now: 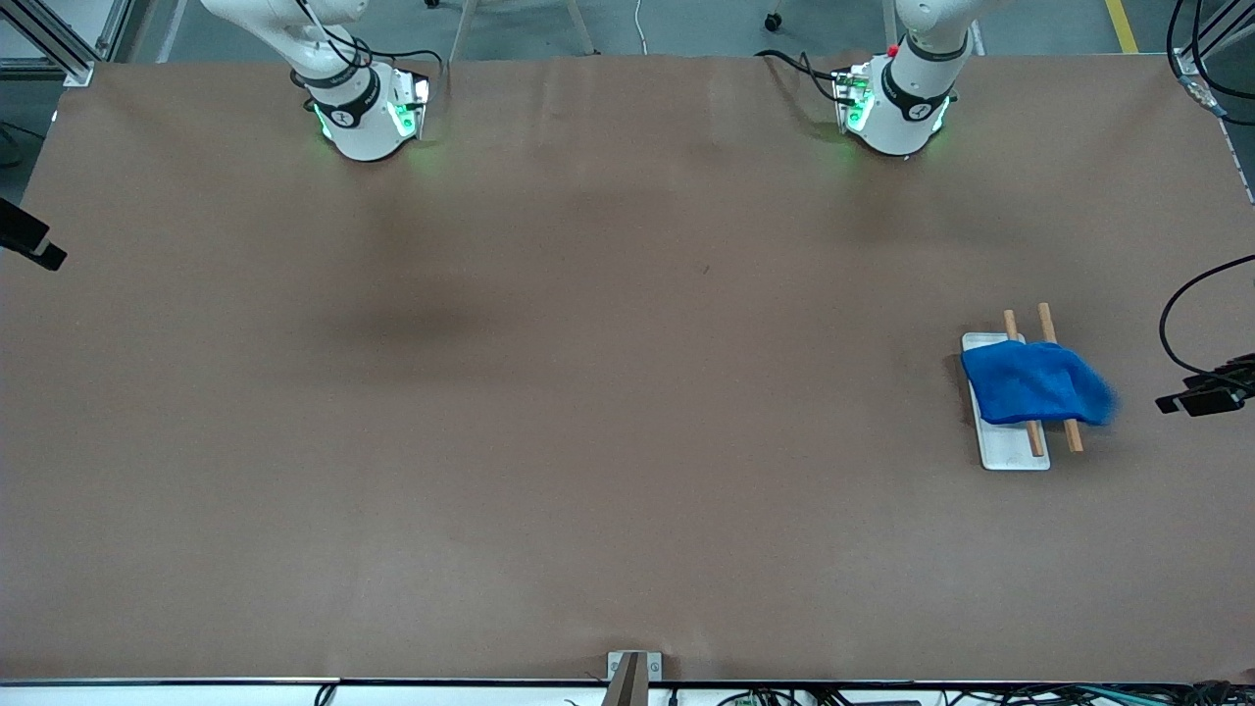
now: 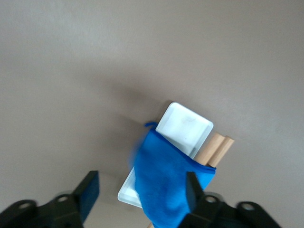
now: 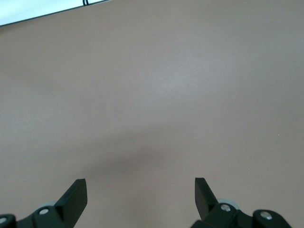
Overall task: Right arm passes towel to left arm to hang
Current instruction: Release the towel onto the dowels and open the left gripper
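Towel [image 1: 1035,383] hangs draped across two wooden rods [image 1: 1059,378] over white tray [image 1: 1010,453], toward left arm's end of table [image 1: 588,392]; short loop tag pokes out at one corner in left wrist view. Left gripper [image 2: 140,190] hovers above towel w/ fingers spread wide, holding nothing. Right gripper [image 3: 141,194] is up over bare table, fingers also wide apart, empty. Only arm bases and gripper tips show in front view.
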`<act>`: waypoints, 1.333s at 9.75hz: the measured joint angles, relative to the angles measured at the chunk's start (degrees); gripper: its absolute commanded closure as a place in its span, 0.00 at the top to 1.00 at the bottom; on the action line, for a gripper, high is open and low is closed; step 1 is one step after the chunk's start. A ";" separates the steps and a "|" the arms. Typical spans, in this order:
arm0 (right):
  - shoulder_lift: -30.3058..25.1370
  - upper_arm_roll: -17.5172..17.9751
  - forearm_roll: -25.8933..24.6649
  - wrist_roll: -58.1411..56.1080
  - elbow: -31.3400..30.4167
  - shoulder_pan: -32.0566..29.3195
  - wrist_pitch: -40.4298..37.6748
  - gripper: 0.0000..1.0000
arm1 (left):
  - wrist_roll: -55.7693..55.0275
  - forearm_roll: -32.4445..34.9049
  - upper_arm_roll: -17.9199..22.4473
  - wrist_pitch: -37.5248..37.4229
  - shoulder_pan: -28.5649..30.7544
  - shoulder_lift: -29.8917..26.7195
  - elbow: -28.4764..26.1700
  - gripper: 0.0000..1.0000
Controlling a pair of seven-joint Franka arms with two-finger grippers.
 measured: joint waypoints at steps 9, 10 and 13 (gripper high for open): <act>0.01 -0.06 -0.11 -0.53 -0.01 -0.01 0.09 1.00 | 0.07 8.56 -17.07 0.31 -2.43 -9.90 -0.84 1.00; 0.01 -0.05 -0.13 -0.59 -0.01 -0.01 0.09 1.00 | 0.16 9.10 -18.53 -1.04 -2.42 -10.78 -0.93 1.00; 0.01 -0.05 -0.14 -0.67 0.00 -0.01 0.09 1.00 | 0.19 9.69 -21.55 -4.13 -2.46 -13.33 -1.07 1.00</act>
